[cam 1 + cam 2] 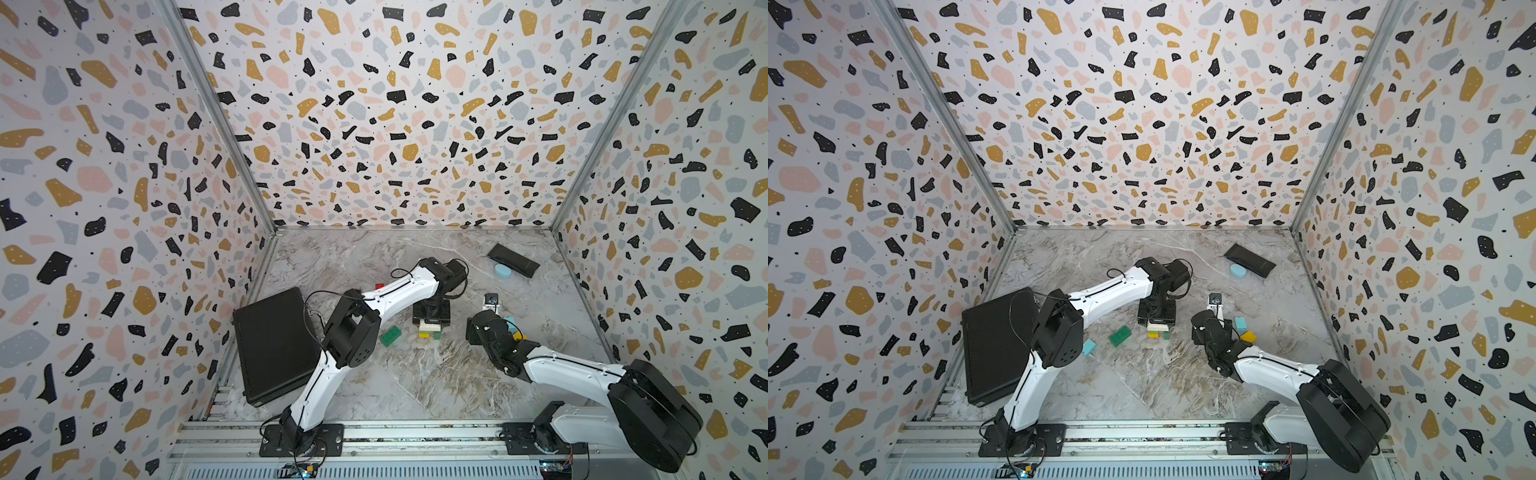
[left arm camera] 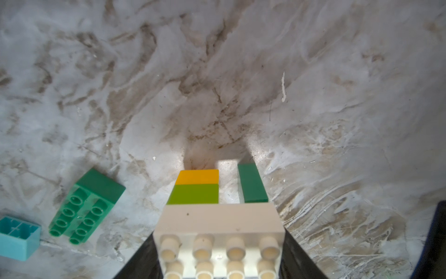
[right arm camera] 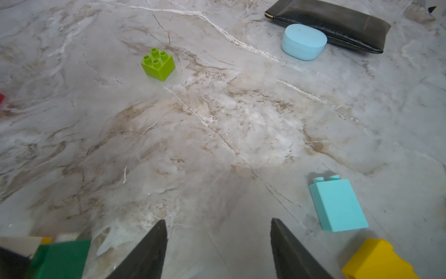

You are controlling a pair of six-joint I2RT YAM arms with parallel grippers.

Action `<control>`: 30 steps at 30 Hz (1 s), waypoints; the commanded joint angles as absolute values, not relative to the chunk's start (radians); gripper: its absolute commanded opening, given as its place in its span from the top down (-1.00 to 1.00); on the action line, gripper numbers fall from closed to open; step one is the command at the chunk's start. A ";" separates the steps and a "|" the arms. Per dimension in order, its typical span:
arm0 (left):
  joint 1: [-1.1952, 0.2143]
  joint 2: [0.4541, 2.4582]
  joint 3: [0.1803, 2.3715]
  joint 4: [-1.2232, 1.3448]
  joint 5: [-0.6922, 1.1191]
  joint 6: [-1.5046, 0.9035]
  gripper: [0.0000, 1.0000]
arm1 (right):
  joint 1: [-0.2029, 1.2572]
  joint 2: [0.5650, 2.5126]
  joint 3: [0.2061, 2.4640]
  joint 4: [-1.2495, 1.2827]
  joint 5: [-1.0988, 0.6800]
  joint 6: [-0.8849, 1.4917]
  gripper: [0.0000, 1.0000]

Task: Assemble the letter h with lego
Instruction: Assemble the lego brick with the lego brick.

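White long plastic brick [image 2: 218, 215] clamped by left gripper [image 2: 219, 233], bridging lime-and-yellow brick stack [image 2: 196, 188] and dark green upright brick [image 2: 252, 184], midway between side edges of marble desk [image 2: 241, 72]. Right gripper [image 3: 218, 219] spread, empty. Risk of toppled legs from sideways drag at release
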State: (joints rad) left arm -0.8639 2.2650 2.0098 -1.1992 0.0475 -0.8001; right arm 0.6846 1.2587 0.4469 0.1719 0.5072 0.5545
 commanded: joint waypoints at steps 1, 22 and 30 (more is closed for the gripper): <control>-0.858 2.279 2.033 -1.220 0.056 -0.806 1.00 | 0.681 1.260 0.477 0.165 0.511 0.557 -0.39; -0.874 2.264 1.984 -1.209 0.050 -0.813 1.00 | 0.680 1.269 0.485 0.159 0.507 0.555 -0.38; -0.874 2.237 2.010 -1.195 0.041 -0.813 1.00 | 0.680 1.275 0.491 0.155 0.499 0.554 -0.37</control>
State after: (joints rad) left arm -0.8669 2.2707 2.0071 -1.1923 0.0471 -0.8051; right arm 0.6842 1.2762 0.4519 0.1707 0.4995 0.5541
